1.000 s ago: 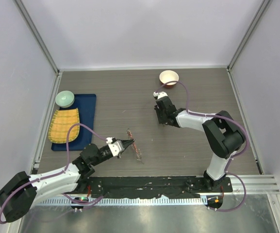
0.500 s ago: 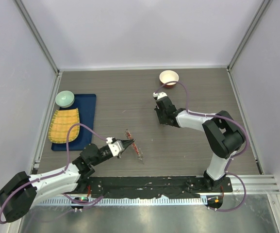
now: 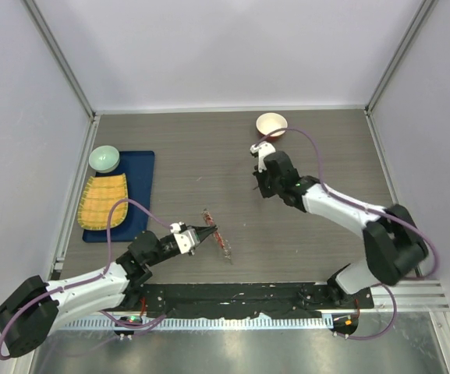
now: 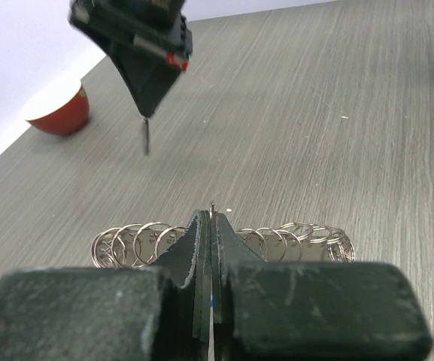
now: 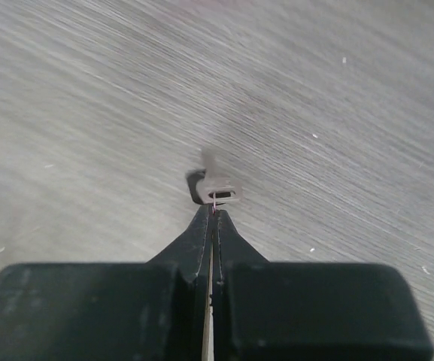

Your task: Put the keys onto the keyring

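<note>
I see a grey wood-grain table (image 3: 170, 156) boxed in by plain pale walls (image 3: 225, 47) on three sides, aluminium posts (image 3: 59, 58) at the back corners, under even, soft light with faint shadows.

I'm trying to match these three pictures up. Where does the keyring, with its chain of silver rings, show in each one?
Top external: the keyring lies just below centre, at the tip of the left gripper.
Left wrist: the keyring runs across the lower middle, partly behind that gripper's fingers.
Right wrist: not in it.
Shared landmark: the right gripper, seen in all three views.
</note>
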Available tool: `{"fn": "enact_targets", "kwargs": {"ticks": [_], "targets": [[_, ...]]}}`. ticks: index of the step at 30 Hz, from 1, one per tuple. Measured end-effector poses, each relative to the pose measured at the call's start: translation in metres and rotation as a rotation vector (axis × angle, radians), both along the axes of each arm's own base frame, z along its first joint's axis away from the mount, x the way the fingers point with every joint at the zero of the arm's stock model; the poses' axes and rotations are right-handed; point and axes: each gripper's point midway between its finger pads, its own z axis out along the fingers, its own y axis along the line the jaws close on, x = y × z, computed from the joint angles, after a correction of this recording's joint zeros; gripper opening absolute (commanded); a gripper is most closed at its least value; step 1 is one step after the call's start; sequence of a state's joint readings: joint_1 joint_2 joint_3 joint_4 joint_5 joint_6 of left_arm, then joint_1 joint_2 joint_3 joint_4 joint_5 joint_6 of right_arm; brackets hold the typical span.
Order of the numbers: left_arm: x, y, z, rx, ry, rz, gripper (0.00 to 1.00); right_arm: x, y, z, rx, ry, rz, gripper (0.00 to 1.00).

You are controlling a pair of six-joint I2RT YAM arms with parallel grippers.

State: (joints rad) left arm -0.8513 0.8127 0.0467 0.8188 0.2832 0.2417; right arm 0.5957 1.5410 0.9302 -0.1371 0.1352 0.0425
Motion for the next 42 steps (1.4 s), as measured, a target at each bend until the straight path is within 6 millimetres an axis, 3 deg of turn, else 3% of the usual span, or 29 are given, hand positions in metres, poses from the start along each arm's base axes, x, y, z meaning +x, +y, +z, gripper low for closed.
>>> {"fn": "enact_targets", "kwargs": {"ticks": [4, 8, 11, 15, 20, 26, 36, 42], "targets": [[-0.006, -0.003, 0.003, -0.002, -0.017, -0.041, 0.0, -0.024, 0.011, 0.061, 0.111, -0.121, 0.146, 0.01], [-0.012, -0.006, 0.003, 0.003, -0.029, -0.077, 0.0, -0.051, 0.021, 0.108, 0.212, -0.216, 0.284, 0.01], [-0.014, -0.009, 0.008, 0.002, -0.039, -0.102, 0.0, -0.07, 0.027, 0.133, 0.269, -0.258, 0.377, 0.01], [-0.017, -0.016, 0.027, -0.026, -0.073, -0.142, 0.0, -0.092, 0.033, 0.153, 0.321, -0.287, 0.485, 0.01], [-0.021, -0.024, 0.051, -0.058, -0.113, -0.19, 0.0, -0.117, 0.036, 0.161, 0.341, -0.288, 0.609, 0.01], [-0.027, -0.03, 0.063, -0.068, -0.133, -0.241, 0.0, -0.145, 0.037, 0.16, 0.324, -0.282, 0.741, 0.01], [-0.031, -0.038, 0.068, -0.052, -0.138, -0.3, 0.0, -0.19, 0.056, 0.147, 0.223, -0.303, 0.977, 0.01], [-0.034, -0.043, 0.064, -0.027, -0.136, -0.337, 0.0, -0.202, 0.062, 0.141, 0.169, -0.323, 1.04, 0.01]]}}
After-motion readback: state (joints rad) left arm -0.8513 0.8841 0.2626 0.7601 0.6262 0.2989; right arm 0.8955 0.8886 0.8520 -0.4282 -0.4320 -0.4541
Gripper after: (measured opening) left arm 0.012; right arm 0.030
